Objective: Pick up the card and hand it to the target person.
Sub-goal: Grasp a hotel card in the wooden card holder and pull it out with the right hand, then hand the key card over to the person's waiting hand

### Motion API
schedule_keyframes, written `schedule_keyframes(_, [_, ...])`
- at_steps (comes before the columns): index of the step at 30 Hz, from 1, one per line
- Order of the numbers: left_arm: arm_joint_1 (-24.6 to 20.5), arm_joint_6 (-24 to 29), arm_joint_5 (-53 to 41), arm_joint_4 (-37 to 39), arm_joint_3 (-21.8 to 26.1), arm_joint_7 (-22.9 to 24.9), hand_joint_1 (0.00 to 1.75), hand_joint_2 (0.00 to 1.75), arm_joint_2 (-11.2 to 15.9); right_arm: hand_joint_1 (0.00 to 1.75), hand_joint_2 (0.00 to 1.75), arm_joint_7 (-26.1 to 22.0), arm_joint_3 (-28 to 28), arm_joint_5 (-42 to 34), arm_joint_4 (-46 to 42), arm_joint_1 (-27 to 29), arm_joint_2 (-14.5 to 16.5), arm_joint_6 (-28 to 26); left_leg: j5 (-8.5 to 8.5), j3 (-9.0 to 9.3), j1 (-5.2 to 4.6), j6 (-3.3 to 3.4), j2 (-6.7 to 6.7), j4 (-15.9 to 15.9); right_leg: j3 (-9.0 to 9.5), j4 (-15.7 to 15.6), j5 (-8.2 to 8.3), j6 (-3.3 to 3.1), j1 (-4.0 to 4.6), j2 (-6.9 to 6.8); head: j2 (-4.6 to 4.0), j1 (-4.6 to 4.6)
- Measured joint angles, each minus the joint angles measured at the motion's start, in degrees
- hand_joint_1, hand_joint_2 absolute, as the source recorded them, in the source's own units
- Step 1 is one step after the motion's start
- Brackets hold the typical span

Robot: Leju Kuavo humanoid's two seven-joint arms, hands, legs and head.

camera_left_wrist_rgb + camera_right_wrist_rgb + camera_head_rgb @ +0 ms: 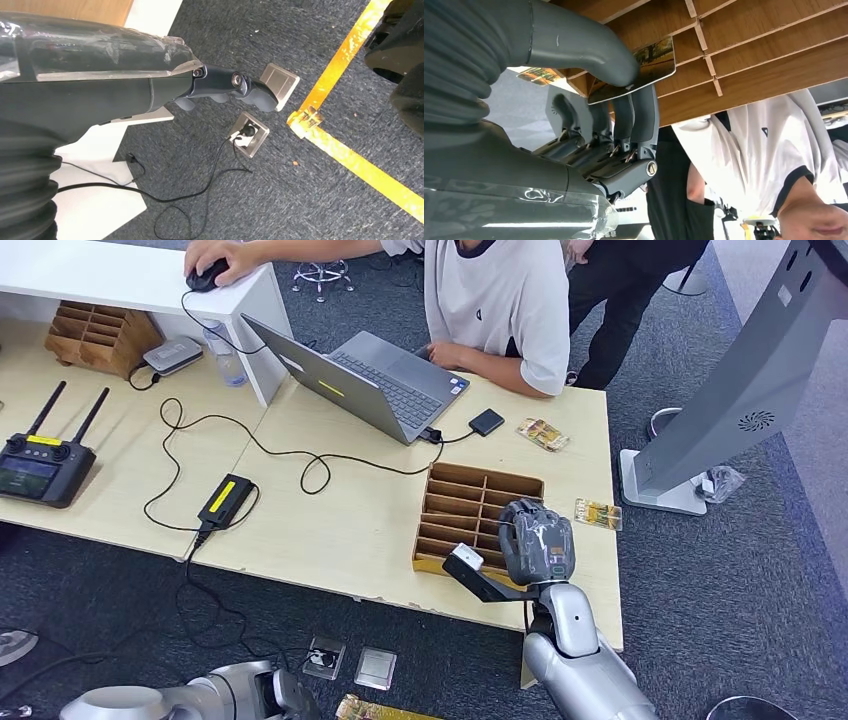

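In the right wrist view a glossy card [651, 62] with a picture of trees is pinched between the thick thumb and the dark fingers [639, 112] of my right hand [624, 100], close against the slotted wooden box [749, 50]. From the head view my right hand [537, 540] hovers over the right end of that box [465, 505], and the card is hidden beneath it. A person in a white shirt [495, 300] sits at the table's far side. My left hand [227, 85] hangs beside the table over the floor, fingers apart, holding nothing.
Two more cards [543, 433] [598, 513] lie on the table near the box. A grey laptop [375, 380], a black power brick [225, 500] with its cable and a remote controller [40, 465] occupy the table. A grey stand [740, 370] rises at the right. Floor sockets [250, 135] lie below.
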Motion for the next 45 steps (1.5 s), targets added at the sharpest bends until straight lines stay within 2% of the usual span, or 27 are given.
schedule_keyframes(8, [0.0, 0.0, -0.3, 0.0, 0.0, -0.5, 0.00, 1.75, 0.0, 1.75, 1.75, -0.5, 0.0, 0.1, 0.0, -0.2, 0.0, 0.0, 0.00, 0.00, 0.00, 0.00, 0.00, 0.0, 0.00, 0.0, 0.00, 0.00, 0.00, 0.00, 0.00, -0.01])
schedule_keyframes(14, [-0.1, 0.2, -0.8, 0.0, 0.0, -0.9, 0.00, 1.75, 0.0, 1.75, 1.75, -1.9, -0.8, 3.0, -1.2, 0.7, 0.0, 0.0, 0.00, 0.00, 0.00, 0.00, 0.00, 0.0, 0.00, 0.0, 0.00, 0.00, 0.00, 0.00, 0.00, -0.01])
schedule_keyframes(20, [-0.1, 0.4, -0.8, 0.0, 0.0, -0.9, 0.00, 1.75, 0.0, 1.75, 1.75, -7.7, -5.3, 6.3, -7.5, 3.7, 0.6, -0.1, 0.00, -0.01, 0.00, 0.00, 0.00, 0.0, 0.00, 0.0, 0.00, 0.00, 0.00, 0.00, 0.00, -0.01])
schedule_keyframes(30, [-0.1, 1.0, -1.0, 0.0, 0.0, -1.1, 0.00, 1.75, 0.1, 1.75, 1.75, -17.2, -15.9, 5.0, -20.7, 8.6, 4.8, -0.2, 0.00, 0.01, 0.00, 0.00, 0.00, 0.0, 0.01, 0.0, 0.00, 0.00, 0.00, 0.00, 0.00, 0.00])
schedule_keyframes(37, [-0.2, 1.5, -2.8, 0.0, 0.0, -1.7, 0.00, 1.75, 0.3, 1.75, 1.75, -17.3, -20.2, 4.9, -25.8, 10.5, 5.6, -0.1, 0.00, 0.01, 0.00, 0.00, 0.00, 0.0, 0.01, 0.0, 0.00, 0.00, 0.00, 0.00, 0.00, 0.01])
schedule_keyframes(43, [-0.4, 1.7, -3.4, 0.0, 0.0, -1.4, 0.00, 1.75, 0.4, 1.75, 1.75, -16.6, -21.5, 4.2, -26.9, 11.0, 5.7, -0.1, 0.00, 0.01, 0.00, 0.00, 0.00, 0.0, 0.01, 0.0, 0.00, 0.00, 0.00, 0.00, 0.00, 0.01])
schedule_keyframes(44, [-0.4, 1.8, -3.4, 0.0, 0.0, -1.3, 0.00, 1.75, 0.4, 1.60, 1.75, -16.6, -21.5, 4.2, -26.9, 11.0, 5.8, -0.1, 0.00, 0.01, 0.00, 0.00, 0.00, 0.0, 0.01, 0.0, 0.00, 0.00, 0.00, 0.00, 0.00, 0.01])
schedule_keyframes(45, [-0.4, 1.9, -3.4, 0.0, 0.0, -1.3, 0.00, 1.75, 0.4, 1.31, 1.75, -16.6, -21.6, 4.3, -26.9, 11.0, 5.8, -0.1, 0.00, 0.00, 0.00, 0.00, 0.00, 0.0, 0.01, 0.0, 0.00, 0.00, 0.00, 0.00, 0.00, 0.01])
